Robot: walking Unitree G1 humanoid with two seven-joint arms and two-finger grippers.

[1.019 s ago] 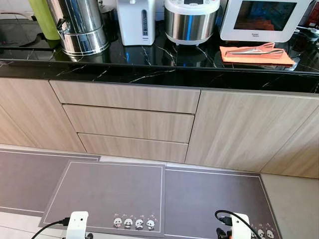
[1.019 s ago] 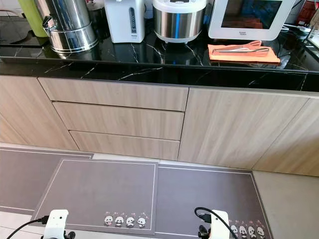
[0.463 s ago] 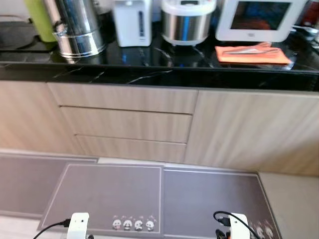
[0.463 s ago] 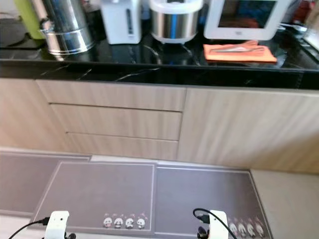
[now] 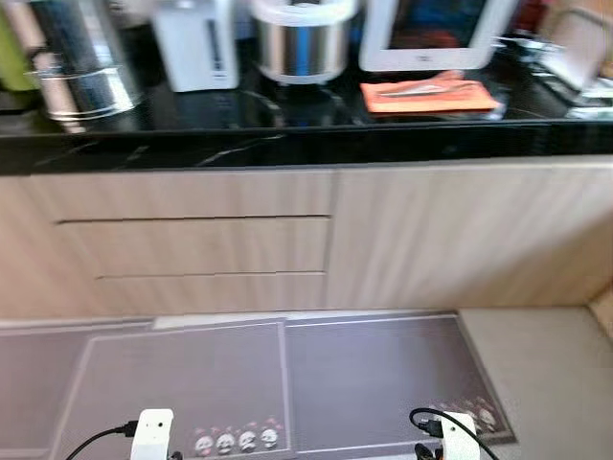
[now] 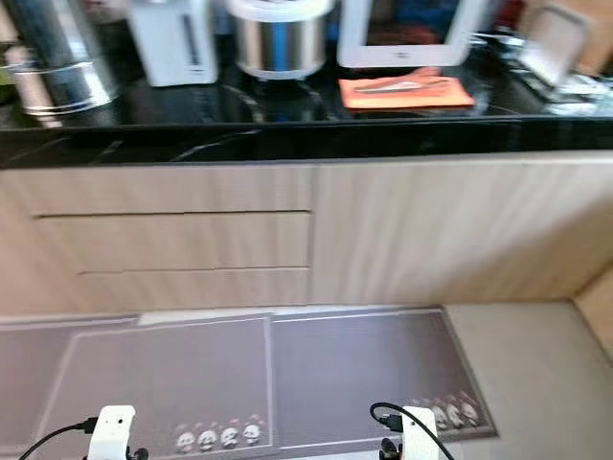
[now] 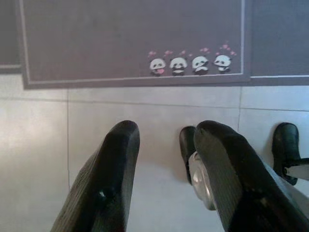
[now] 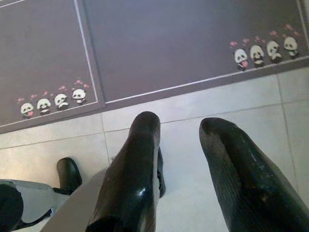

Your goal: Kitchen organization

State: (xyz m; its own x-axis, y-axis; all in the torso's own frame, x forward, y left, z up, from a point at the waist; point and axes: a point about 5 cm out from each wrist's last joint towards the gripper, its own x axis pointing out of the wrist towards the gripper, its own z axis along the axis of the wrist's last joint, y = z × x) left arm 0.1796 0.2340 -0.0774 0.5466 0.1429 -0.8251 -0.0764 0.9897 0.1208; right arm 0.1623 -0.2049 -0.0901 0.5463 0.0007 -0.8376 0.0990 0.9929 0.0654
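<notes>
Both arms hang idle over the tiled floor. My left gripper (image 7: 169, 130) is open, with nothing between its black fingers (image 7: 118, 164). My right gripper (image 8: 179, 123) is open too, above the pale tiles just short of the grey mat. On the black marble countertop (image 5: 287, 144) ahead lies an orange cloth (image 5: 429, 96) with metal utensils on it. Behind it stands a white oven-like appliance (image 5: 436, 34). To its left are a steel rice cooker (image 5: 302, 43), a white hot-water pot (image 5: 196, 48) and a steel urn (image 5: 77, 67). The eye views are blurred.
Three wood-look drawers (image 5: 192, 240) sit under the counter, with a cabinet door (image 5: 450, 230) to their right. Grey mats with panda prints (image 5: 364, 374) cover the floor in front. More items lie blurred at the counter's far right (image 5: 575, 57). My feet (image 7: 285, 145) stand on the tiles.
The camera has swung to the right, so the counter items sit further left in the picture and more of the counter's right end shows. Both arms still hang low.
</notes>
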